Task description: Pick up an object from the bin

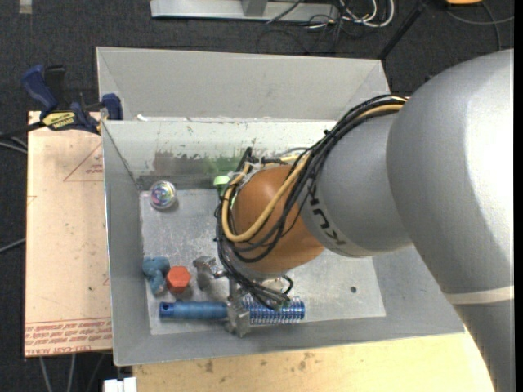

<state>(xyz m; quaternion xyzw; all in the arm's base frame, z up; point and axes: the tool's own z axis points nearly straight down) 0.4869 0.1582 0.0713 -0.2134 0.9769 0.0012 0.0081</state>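
The pincer (238, 315), its width impossible to tell, hangs over the blue rod (194, 310) at the bin's (122, 235) front and should close squarely across it, clear of the red cap (178, 278).

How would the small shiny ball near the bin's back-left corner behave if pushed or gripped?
The shiny ball looks round, so a nudge would probably send it rolling. Its glossy surface may slip in a grasp. On the flat bin floor, only the nearby walls would stop it.
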